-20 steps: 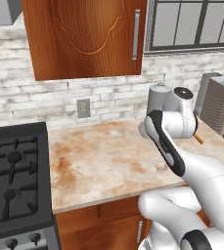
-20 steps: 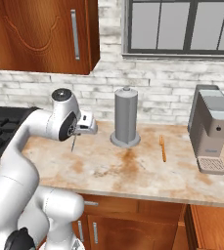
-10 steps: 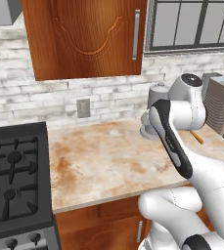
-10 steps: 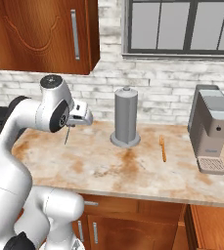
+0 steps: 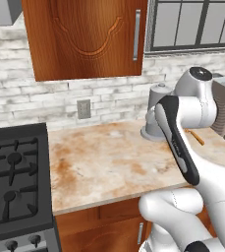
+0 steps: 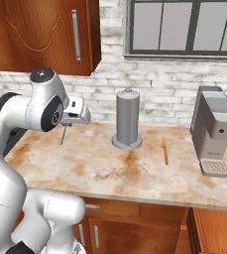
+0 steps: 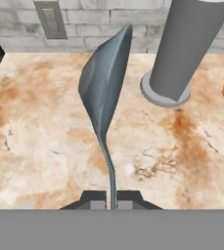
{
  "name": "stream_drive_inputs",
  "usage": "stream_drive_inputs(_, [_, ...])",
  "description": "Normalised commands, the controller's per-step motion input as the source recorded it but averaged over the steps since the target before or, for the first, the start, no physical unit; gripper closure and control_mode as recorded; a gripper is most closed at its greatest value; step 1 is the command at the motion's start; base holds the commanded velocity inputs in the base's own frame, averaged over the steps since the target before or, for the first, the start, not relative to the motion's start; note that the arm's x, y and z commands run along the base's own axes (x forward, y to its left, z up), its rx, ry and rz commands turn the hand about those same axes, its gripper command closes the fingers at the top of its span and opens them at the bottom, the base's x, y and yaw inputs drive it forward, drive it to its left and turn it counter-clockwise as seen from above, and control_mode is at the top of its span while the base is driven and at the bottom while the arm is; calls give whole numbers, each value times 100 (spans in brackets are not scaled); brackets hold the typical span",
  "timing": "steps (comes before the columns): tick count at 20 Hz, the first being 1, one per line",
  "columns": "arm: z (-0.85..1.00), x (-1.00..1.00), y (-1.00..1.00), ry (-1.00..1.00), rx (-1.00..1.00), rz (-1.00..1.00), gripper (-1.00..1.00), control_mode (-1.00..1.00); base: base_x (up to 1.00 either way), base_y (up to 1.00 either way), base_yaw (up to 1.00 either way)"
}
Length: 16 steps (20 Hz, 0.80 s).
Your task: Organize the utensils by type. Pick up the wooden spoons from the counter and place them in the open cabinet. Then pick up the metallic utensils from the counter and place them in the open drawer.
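Since it probably belongs in the drawer, the thin grey metal spoon (image 7: 103,88) hangs clenched by its handle in the dark two-finger gripper (image 7: 112,199) above the beige marbled counter (image 7: 45,141).

No text, label, brand, number or sign can be read on anything here.

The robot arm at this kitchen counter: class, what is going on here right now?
The white arm holds a thin metal spoon by its handle, its pincer shut on it, lifted above the marbled counter. The spoon hangs down from the pincer, left of a grey cylindrical canister. A slim orange-brown utensil lies on the counter between the canister and a coffee machine. The wall cabinet in sight is closed.
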Motion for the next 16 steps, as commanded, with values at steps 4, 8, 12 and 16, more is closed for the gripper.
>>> stream_drive_inputs(4, [0, -1, 0, 1, 0, 0, 100, -100, 0, 0, 0])
stream_drive_inputs(8, [0, 0, 0, 0, 0, 0, 100, -100, 0, 0, 0])
stream_drive_inputs(12, [0, 0, 0, 0, 0, 0, 100, -100, 0, 0, 0])
stream_drive_inputs(16, [0, -1, 0, 0, 0, 0, 100, 100, -14, 0, 0])
